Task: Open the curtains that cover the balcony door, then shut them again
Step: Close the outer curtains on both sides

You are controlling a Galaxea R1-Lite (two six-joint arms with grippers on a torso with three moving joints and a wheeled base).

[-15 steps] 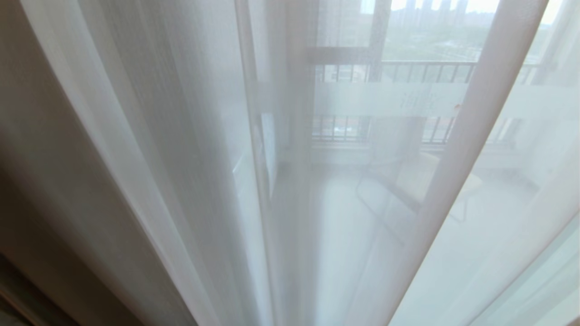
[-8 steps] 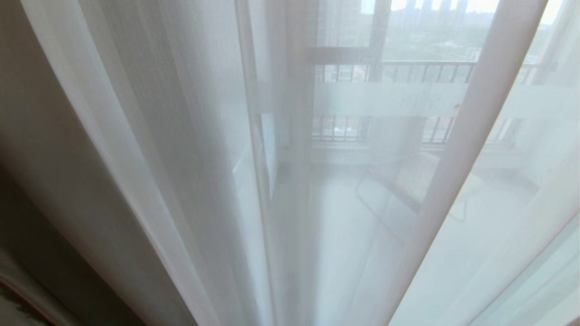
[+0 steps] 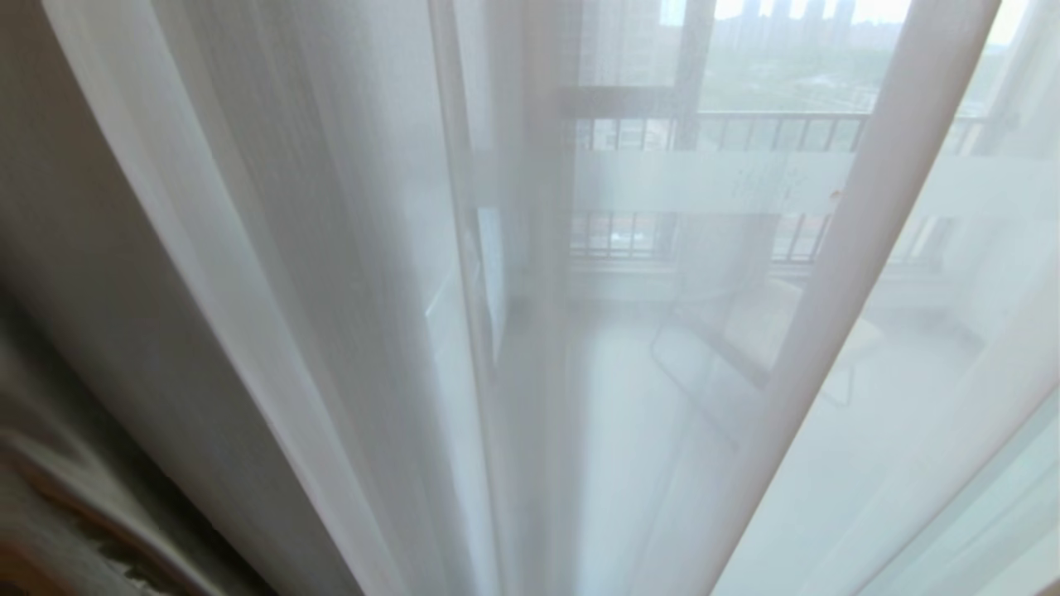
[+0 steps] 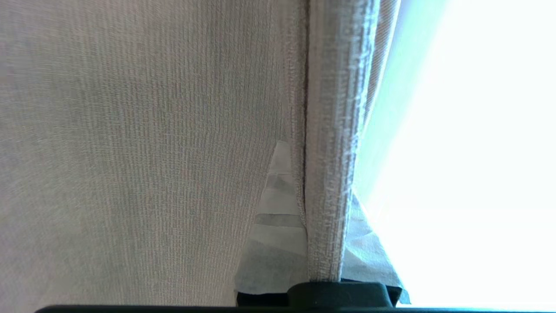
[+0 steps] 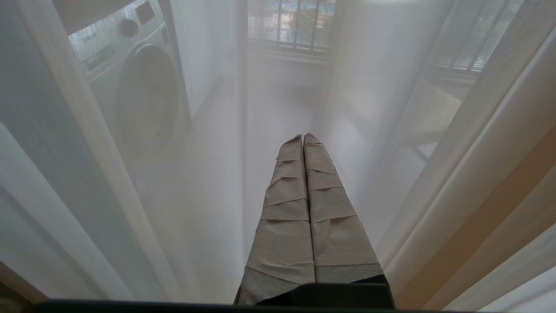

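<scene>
The left gripper (image 4: 323,243) was clamped on a fold; the right gripper (image 5: 303,141) pointed forward, fingers pressed together.

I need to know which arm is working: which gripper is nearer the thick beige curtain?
Left. The left gripper is shut on the thick beige curtain's edge; the right gripper faces only the sheer curtain.

You are in a high-rise home, facing a balcony. Sheer curtains (image 3: 348,273) hang before the balcony door (image 3: 712,182) with its frosted band; beyond the right end effector (image 5: 303,138) stand a front-loading washing machine (image 5: 139,87), a railing (image 3: 770,131) and distant city towers (image 3: 787,12).
</scene>
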